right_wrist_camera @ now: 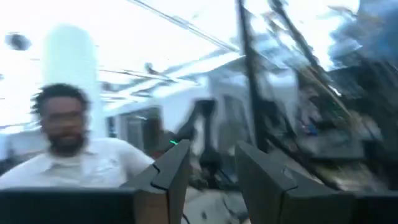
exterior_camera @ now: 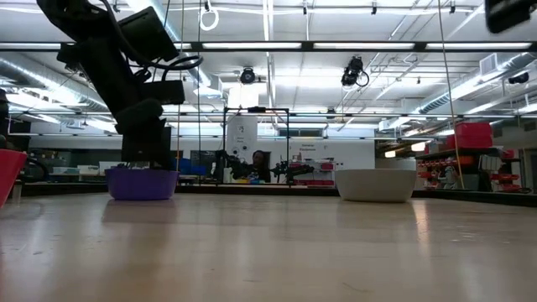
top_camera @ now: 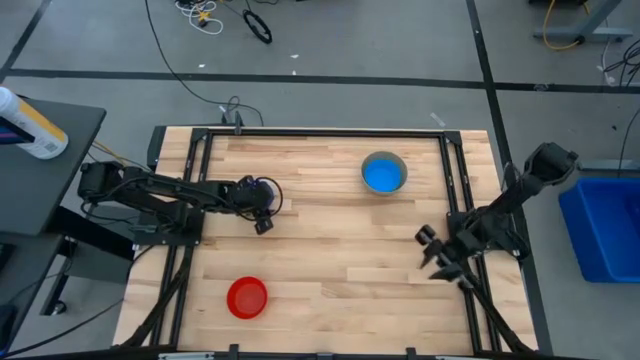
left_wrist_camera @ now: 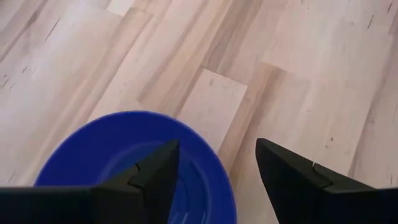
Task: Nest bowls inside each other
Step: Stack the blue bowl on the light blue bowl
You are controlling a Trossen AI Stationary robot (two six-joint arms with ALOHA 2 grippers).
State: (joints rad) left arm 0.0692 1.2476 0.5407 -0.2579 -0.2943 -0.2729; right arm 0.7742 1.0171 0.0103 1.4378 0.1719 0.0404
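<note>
A dark blue bowl rests on its base at the table's left middle. My left gripper hangs over it, open, slanting down. One finger is above the bowl's inside and the other is outside its rim; I see no touch. A light blue bowl sits nested in a grey bowl at the far right middle. A red bowl stands near the front edge. My right gripper is at the table's right side, open, tipped upward, with nothing between its fingers.
Black frame rails run along the table's left and right sides. A blue bin stands off the right edge and a bottle lies on a black stand at left. A person shows beyond the table.
</note>
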